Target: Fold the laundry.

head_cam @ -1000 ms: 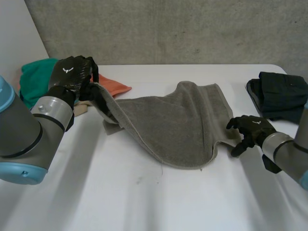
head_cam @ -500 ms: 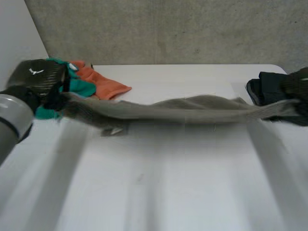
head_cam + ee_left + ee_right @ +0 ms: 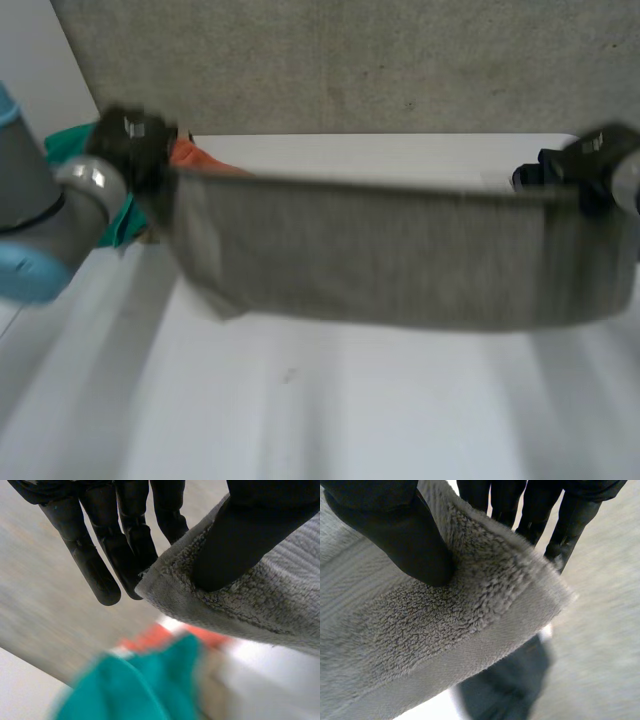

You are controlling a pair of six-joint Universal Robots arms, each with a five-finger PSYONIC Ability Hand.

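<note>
Hanging in the air above the middle of the table (image 3: 330,420), the grey towel (image 3: 400,250) is stretched wide and flat between the two hands. Its top edge is taut and its lower edge appears clear of the surface. The left hand (image 3: 128,140) pinches one top corner, with its thumb pressed into the looped terry against straight fingers (image 3: 100,565). The right hand (image 3: 600,155) pinches the other top corner the same way, thumb on the pile beside the smooth woven band along the hem. At the table's far left corner lie a teal cloth (image 3: 118,218) and an orange cloth (image 3: 190,155), partly hidden by the towel's left end. A dark garment (image 3: 528,178) sits at the far right edge, behind the right hand. A rough concrete wall (image 3: 350,60) backs the table.
</note>
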